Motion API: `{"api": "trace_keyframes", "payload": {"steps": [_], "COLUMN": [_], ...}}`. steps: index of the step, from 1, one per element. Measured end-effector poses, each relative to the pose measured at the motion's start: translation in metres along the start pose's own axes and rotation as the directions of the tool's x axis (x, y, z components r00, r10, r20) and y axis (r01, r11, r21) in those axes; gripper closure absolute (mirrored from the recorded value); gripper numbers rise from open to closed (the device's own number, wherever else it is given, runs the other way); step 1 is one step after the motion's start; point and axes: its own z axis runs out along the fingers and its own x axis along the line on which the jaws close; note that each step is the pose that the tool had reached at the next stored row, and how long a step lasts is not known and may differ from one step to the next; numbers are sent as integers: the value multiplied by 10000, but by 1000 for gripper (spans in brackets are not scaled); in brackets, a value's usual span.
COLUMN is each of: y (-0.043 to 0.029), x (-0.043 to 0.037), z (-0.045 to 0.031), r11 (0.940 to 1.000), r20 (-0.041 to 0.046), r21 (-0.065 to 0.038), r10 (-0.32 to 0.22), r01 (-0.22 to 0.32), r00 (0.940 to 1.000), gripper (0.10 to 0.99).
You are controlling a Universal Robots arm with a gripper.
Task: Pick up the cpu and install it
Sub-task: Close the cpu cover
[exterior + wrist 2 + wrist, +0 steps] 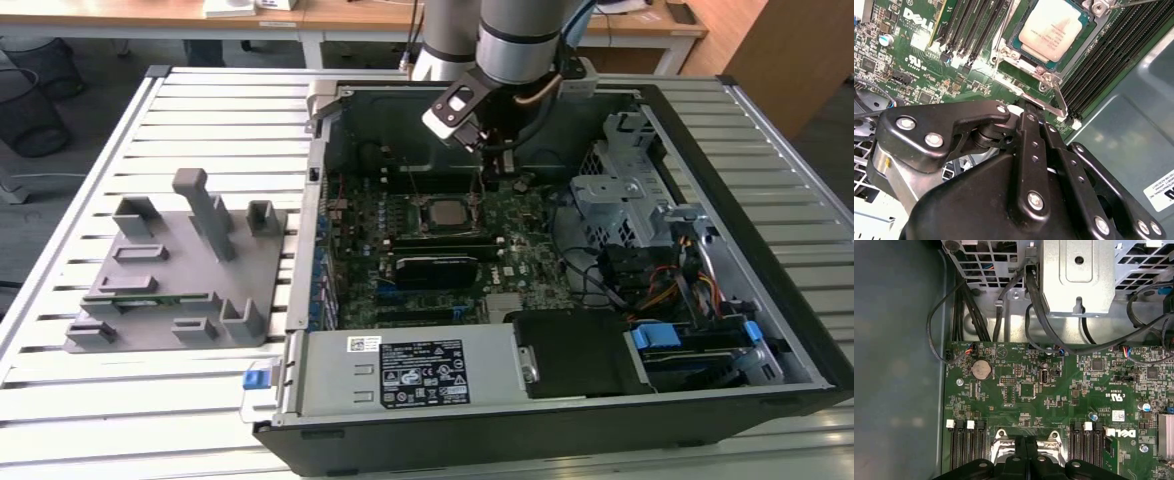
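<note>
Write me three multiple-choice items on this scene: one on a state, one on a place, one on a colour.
1. The end effector is: A wide open; B shut with nothing in it; C half open.
2. The cpu is: A held in the end effector; B seated in the socket on the motherboard; C lying loose beside that socket.
3. The motherboard is: A red; B blue; C green.
Answers: 1 B, both wrist views show it closed with no gap and nothing held; 2 B, the socket's frame surrounds it in the second wrist view; 3 C, the board is green in every view.
</note>
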Motion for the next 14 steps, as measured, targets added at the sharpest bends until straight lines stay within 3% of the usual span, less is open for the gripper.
{"api": "trace_keyframes", "payload": {"steps": [14], "y": [-42], "x": [0], "z": [9], "r11": [10000], "r20": [0], "r21": [0], "r10": [0], "r01": [0], "r00": [10000], "gripper": [980]}}
